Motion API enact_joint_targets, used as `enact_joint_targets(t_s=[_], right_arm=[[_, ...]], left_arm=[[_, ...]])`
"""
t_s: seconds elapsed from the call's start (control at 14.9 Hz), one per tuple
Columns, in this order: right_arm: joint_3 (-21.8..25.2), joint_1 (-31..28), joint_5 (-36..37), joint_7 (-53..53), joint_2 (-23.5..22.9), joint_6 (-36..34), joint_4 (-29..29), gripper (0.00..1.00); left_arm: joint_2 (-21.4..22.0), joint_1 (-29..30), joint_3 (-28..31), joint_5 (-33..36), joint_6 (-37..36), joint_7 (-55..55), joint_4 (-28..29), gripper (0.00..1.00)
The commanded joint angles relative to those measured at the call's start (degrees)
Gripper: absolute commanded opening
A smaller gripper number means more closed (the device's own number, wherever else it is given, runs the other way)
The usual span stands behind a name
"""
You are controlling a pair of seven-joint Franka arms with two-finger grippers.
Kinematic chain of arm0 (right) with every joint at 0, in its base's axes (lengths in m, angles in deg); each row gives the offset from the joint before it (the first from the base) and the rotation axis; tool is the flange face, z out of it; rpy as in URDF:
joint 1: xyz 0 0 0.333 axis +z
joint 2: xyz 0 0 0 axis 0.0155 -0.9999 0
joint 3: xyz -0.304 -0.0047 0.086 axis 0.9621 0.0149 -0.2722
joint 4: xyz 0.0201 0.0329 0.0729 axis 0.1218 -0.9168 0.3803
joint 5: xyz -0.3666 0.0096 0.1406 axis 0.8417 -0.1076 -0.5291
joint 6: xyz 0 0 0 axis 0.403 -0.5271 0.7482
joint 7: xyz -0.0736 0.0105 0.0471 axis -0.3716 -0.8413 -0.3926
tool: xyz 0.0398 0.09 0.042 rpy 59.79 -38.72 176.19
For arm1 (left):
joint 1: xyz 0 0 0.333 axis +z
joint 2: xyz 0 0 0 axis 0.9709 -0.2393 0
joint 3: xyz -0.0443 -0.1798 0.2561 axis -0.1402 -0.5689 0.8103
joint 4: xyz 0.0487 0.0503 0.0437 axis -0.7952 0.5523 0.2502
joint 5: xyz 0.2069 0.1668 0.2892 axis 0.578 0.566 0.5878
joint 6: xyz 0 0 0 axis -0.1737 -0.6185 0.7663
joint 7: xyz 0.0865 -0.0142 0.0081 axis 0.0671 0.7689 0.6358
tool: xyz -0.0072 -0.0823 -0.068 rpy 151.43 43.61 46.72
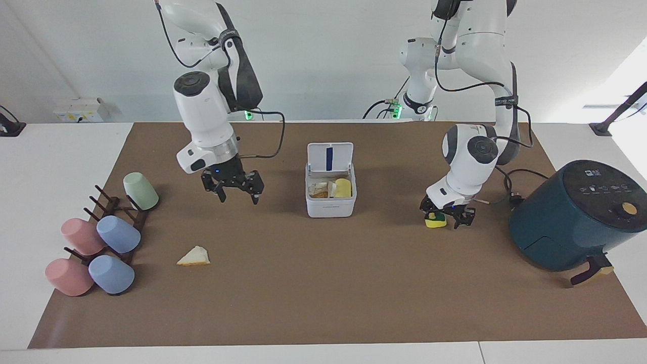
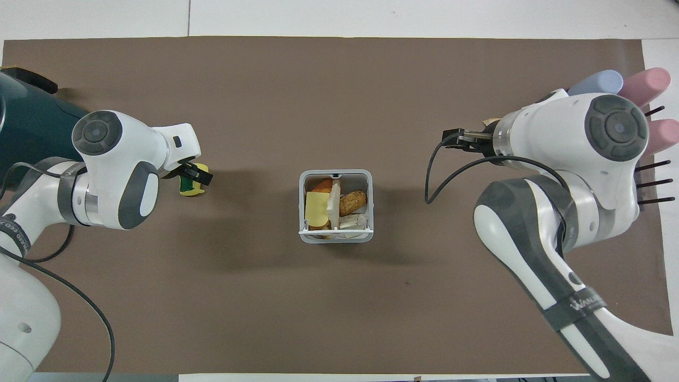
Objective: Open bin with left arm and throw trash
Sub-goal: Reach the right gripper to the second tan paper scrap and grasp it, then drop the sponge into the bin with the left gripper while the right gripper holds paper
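Observation:
The white bin (image 1: 331, 206) stands mid-mat with its lid (image 1: 329, 157) up, blue stripe showing. In the overhead view the bin (image 2: 336, 173) holds several scraps, among them a cream piece and a yellow piece. My left gripper (image 1: 447, 217) is open and low at the mat around the yellow-and-green sponge bit (image 1: 434, 220), which lies by one finger; the overhead view shows this gripper (image 2: 193, 172) and sponge bit (image 2: 190, 185). My right gripper (image 1: 232, 189) is open and empty, up over the mat between bin and cup rack. A cream wedge (image 1: 193, 257) lies on the mat.
A dark teal air fryer (image 1: 576, 215) stands at the left arm's end of the table, beside the left gripper. A rack of pastel cups (image 1: 101, 237) lies at the right arm's end. In the overhead view my right arm (image 2: 578, 143) covers most of the wedge and part of the cups.

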Motion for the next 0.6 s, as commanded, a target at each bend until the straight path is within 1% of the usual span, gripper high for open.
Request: enact_joint_targets(t_s=[0.0,0.13,0.2,0.4,0.54], right_arm=[[-0.88,-4.37,2.38,5.38,-1.5,3.53,-1.26,1.0],[-0.88,-6.4,2.65,8.82,-1.85,3.63,-1.7,1.0],[-0.79,-6.67,2.83,10.22,-2.9,3.89,-1.62,1.0],[-0.88,-8.69,7.3,13.31,-6.59,7.14,-1.53,1.0],[-0.88,-9.75,9.33,15.06,-9.31,8.89,-1.09,1.0]], left_arm=[[0.79,-0.84,0.39,1.17,1.8,-0.06,1.67,0.59],[0.79,-0.75,0.39,1.17,1.37,0.11,1.05,0.4],[0.88,-0.75,0.39,1.17,1.1,0.2,0.79,0.36],[1.32,-0.57,0.3,1.09,-1.35,0.38,-0.78,0.33],[1.49,-0.83,0.13,0.3,-6.08,1.08,-4.46,0.33]])
